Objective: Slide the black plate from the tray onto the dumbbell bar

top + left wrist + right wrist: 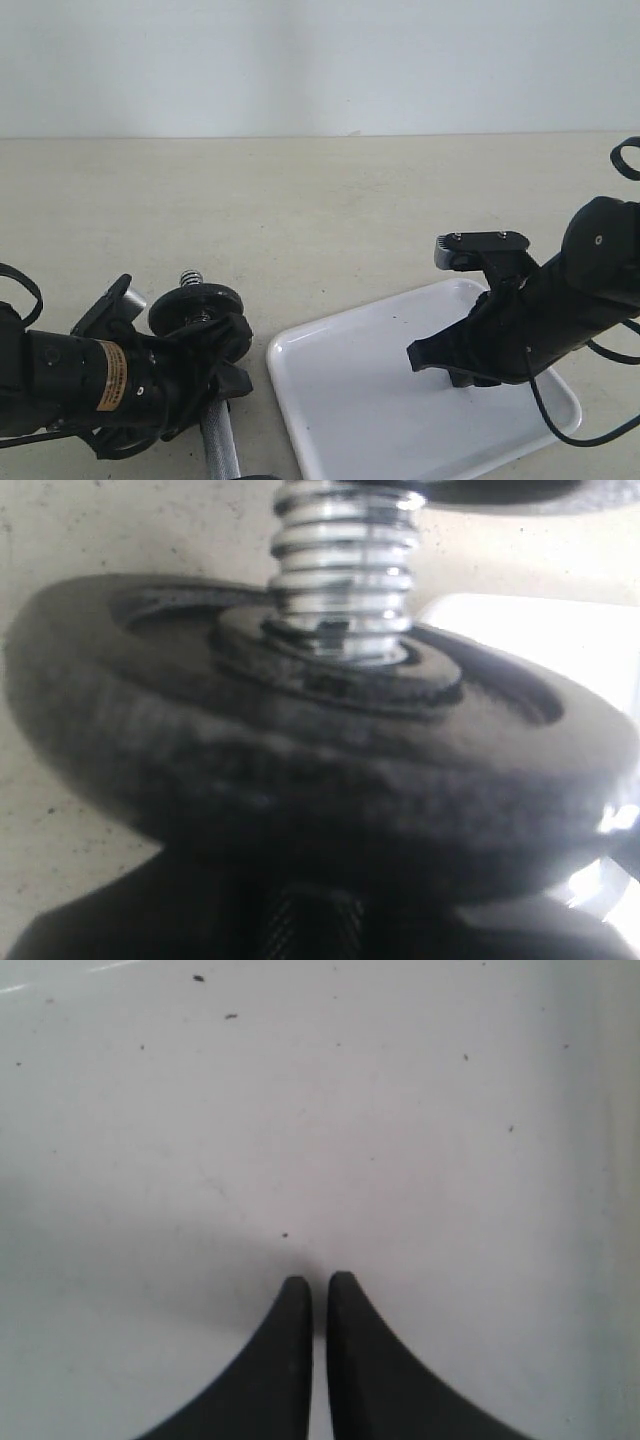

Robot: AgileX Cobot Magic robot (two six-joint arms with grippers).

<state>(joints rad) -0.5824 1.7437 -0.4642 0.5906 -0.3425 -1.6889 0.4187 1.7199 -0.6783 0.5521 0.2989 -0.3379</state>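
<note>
Two tools share the pale surface [300,200], and the black plate [197,300] sits with the left one, well apart from the right one. The left tool [222,350] works near the surface's front-left corner in the exterior view, its jaws partly closed around the dumbbell bar [220,440]. It grips the bar on the knurled shaft just below the plate and holds it tilted, with the threaded end pointing up and away from the front edge. The black plate is already on the bar: the chrome thread passes through its centre hole and a short stretch of thread stands clear above the raised hub. In the left wrist view the black plate [300,760] fills most of the frame, directly above the tool's dark fingers, with the threaded dumbbell bar [340,570] rising from its hub. Whether the plate's underside touches the fingers cannot be told, as that zone is dark and blurred. The tray [370,420] lies toward the front-right of the surface, just beside the left tool but not touching it. The right tool [425,358] hangs low over the tray's floor, jaws pressed together and holding nothing. The right wrist view shows that right tool [320,1285] with its two black tips nearly meeting over the speckled white tray [300,1110].
</note>
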